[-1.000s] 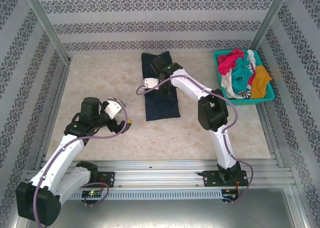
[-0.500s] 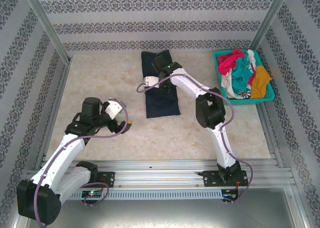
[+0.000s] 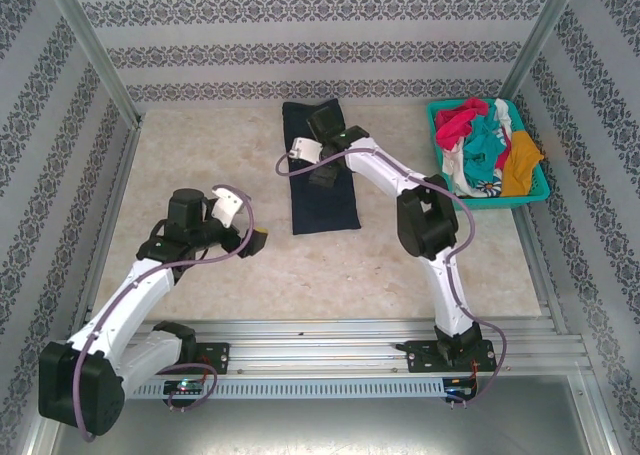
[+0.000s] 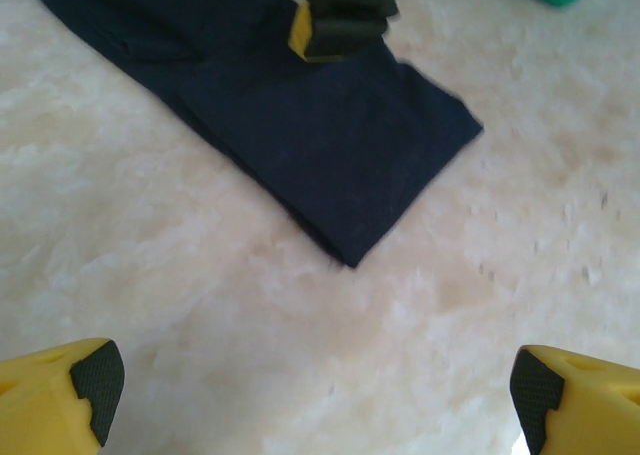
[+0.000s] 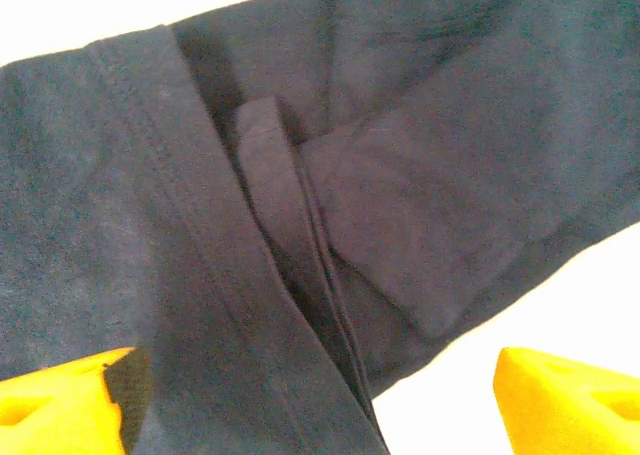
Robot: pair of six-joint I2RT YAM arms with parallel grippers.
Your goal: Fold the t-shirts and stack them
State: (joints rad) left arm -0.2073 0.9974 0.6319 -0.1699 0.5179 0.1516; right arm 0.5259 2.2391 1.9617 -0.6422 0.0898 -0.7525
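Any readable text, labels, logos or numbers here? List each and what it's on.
None readable.
Navy shirt is plain.
White shirt in the basket has a blue print, too small to tell if it is lettering.
Wallpaper is pattern only, no words.

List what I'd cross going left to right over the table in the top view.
left gripper → navy t-shirt → teal basket holding the coloured t-shirts

Right end effector (image 5: 320, 405) opened, releasing navy t-shirt (image 3: 325, 210); left arm (image 3: 130, 295) shifted.
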